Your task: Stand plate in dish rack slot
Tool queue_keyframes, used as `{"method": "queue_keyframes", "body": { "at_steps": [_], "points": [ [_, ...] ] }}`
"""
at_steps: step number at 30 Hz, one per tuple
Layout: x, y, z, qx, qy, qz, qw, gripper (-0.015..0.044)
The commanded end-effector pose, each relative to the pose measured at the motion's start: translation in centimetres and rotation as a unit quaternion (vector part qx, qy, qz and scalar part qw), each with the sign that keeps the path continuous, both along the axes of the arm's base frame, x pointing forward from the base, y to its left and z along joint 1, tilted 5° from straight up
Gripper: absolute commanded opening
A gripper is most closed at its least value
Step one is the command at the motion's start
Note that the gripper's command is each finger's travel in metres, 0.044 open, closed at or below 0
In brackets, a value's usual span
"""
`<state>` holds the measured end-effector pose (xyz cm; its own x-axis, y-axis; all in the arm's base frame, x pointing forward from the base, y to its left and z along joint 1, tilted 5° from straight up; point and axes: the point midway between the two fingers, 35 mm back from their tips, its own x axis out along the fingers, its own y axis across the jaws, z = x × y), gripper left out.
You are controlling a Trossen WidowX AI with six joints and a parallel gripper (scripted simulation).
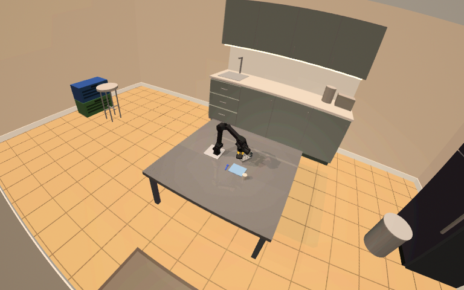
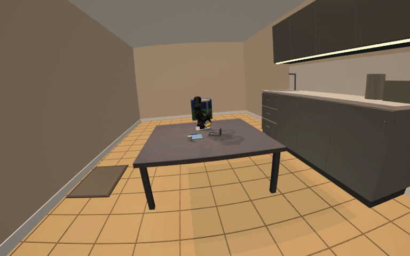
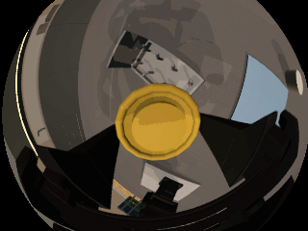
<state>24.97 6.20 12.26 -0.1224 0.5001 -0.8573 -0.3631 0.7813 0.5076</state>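
Plate (image 3: 156,121) clamped in end effector (image 3: 161,130) above dish rack (image 3: 153,62).

A yellow plate (image 3: 156,121) with a darker golden centre fills the middle of the wrist view. Above it lies a pale grey dish rack (image 3: 154,64). At right sits a light blue sheet (image 3: 262,92). The table (image 1: 212,191) is grey, the arm (image 1: 228,131) black, the floor tiles (image 1: 85,191) orange.
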Motion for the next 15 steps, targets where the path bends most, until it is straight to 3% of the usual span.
{"method": "queue_keyframes", "body": {
  "at_steps": [1, 15],
  "points": [
    [-0.1, 0.1, -0.7, 0.047, -0.024, 0.030, 0.998, 0.0000],
    [-0.2, 0.1, -2.2, 0.173, -0.139, 0.103, 0.970, 0.0000]
  ]
}}
